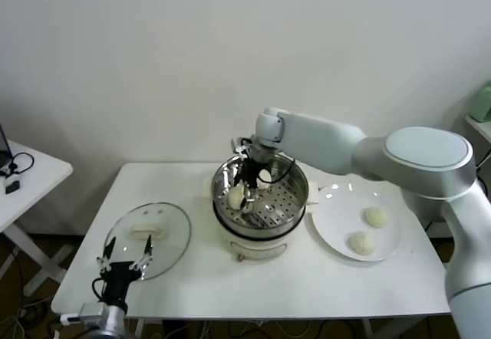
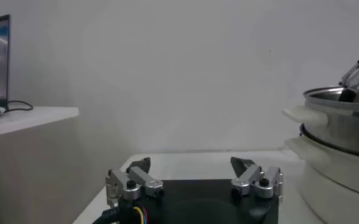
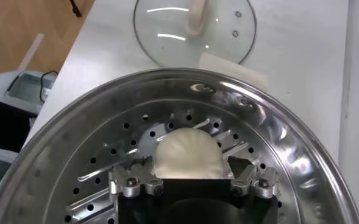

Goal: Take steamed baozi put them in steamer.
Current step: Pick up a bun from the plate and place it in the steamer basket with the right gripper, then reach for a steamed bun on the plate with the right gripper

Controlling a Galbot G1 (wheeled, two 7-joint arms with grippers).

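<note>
Standing against white wall, white table (image 1: 307,285), steamer (image 1: 288,193), glass lid (image 1: 173,239), plate (image 1: 334,228)

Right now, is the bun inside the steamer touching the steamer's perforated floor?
Touching. In the right wrist view the bun sits directly on the perforated floor of the steamer, with no gap or shadow under its visible edge.

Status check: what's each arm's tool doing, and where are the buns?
Right tool open inside steamer, straddling one bun on its floor. Left tool open, parked near glass lid. Two buns on plate.
</note>
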